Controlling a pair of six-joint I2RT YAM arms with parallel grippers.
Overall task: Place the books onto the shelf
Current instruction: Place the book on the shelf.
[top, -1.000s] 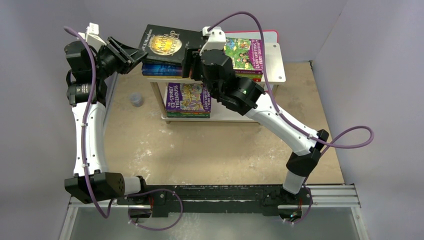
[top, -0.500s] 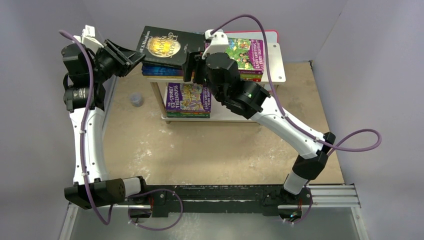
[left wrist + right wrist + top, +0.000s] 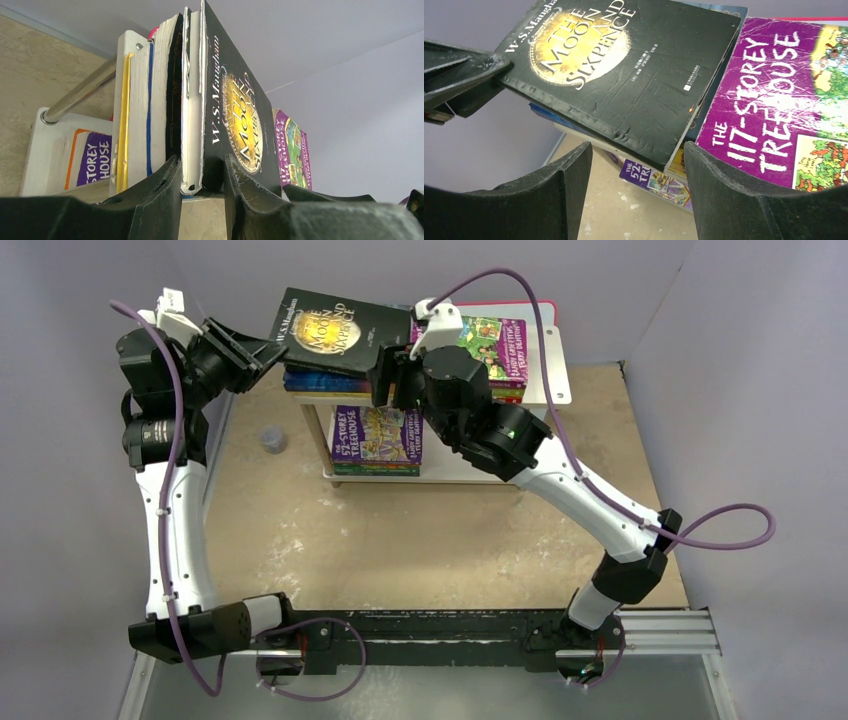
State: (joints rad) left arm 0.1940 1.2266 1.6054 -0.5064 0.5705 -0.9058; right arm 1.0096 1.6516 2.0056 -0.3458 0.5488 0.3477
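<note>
I have the left gripper clamped on the spine-side corner of the black book. The book lies tilted on top of the left stack on the shelf's upper board, its right edge just beside the purple 117-Storey book. My right gripper hangs at the black book's near edge, fingers well apart and holding nothing. Its wrist hides the middle of the board. A 52-Storey book lies on the lower board. A small grey object sits on the table, left of the shelf.
</note>
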